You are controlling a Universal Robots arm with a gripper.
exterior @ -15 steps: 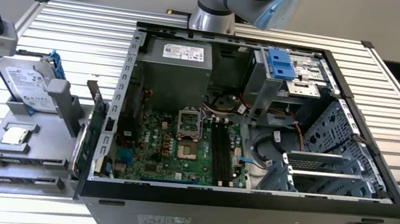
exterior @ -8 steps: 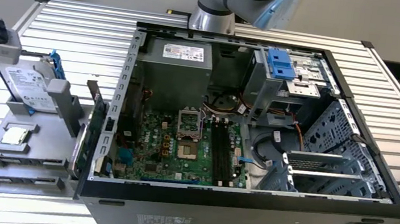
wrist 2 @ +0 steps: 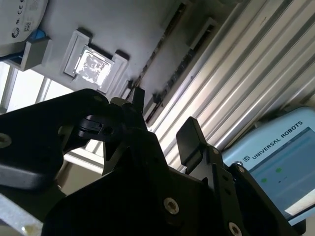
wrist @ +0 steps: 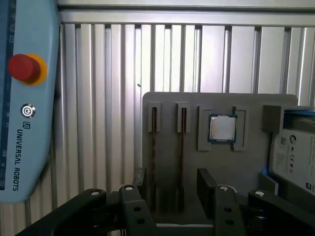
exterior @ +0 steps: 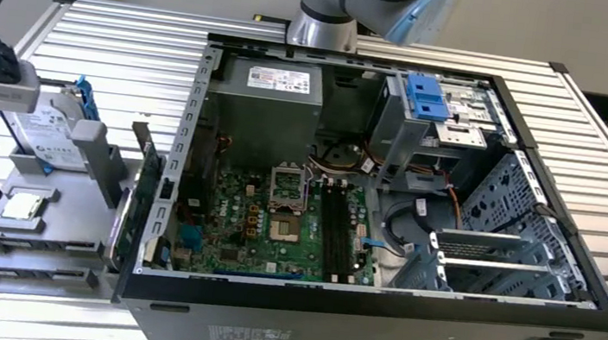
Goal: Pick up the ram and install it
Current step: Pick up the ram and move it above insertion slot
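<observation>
Apparently the open gripper (wrist: 173,189) hovered over the tray (wrist: 246,167) with both ram sticks (wrist: 182,142) under its gap, so closing might pinch two sticks together.

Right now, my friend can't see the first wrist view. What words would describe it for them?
The gripper, jaws open, points at two thin ram sticks standing in slots of a grey holder. A square silver processor chip sits in the holder beside them.

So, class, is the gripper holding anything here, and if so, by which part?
Nothing is held. The gripper is open over the grey tray, and both memory sticks rest in it, not clamped.
</observation>
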